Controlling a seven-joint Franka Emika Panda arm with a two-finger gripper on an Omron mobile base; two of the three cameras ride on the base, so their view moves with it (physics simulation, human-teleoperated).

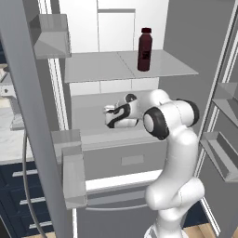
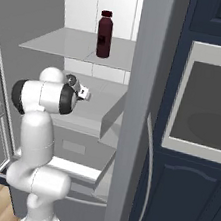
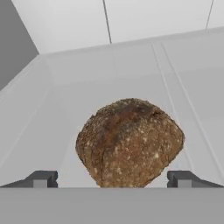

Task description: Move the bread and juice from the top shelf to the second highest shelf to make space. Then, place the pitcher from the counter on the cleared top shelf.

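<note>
Built-in oven (image 2: 209,105), navy cabinets (image 2: 178,204), perhaps drawer (image 1: 132,160).

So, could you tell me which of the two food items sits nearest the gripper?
The bread, right before the open gripper; the juice stands a shelf higher.

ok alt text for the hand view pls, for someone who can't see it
A round, lumpy brown bread loaf sits on a pale grey fridge shelf, close in front of the camera. The gripper is open, its two small dark fingertips standing apart on either side of the loaf's base, and white fridge wall panels rise behind.
</note>
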